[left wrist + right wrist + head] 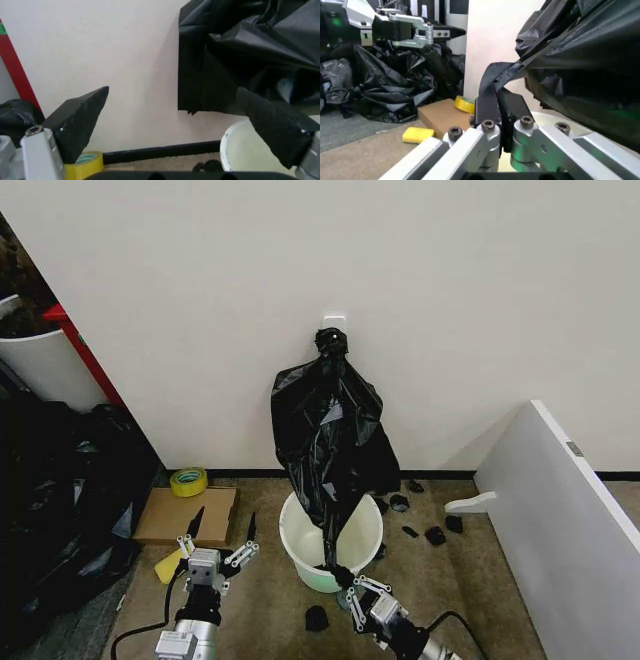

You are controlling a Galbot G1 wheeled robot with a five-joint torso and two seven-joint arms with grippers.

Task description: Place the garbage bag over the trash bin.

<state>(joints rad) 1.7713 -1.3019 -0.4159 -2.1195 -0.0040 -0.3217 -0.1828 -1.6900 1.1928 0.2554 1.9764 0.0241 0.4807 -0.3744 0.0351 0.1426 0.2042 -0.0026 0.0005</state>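
Observation:
The black garbage bag [325,440] hangs from a hook on the wall, and its lower end droops above the white trash bin [300,565] on the floor below. My right gripper [343,576] is at the bin's near rim, shut on a strip of the bag's lower edge; the right wrist view shows that gripper [495,98] with its fingers pinching the plastic. My left gripper [223,526] stands open to the left of the bin and holds nothing. In the left wrist view its fingers [80,116] are spread wide, with the bag [250,56] and the bin's rim [227,144] ahead.
A cardboard box [185,515], a yellow tape roll [188,481] and a yellow sponge [168,568] lie left of the bin. A heap of black bags [60,500] and a white drum [40,365] fill the far left. A white panel [560,520] leans at right. Black scraps [435,534] dot the floor.

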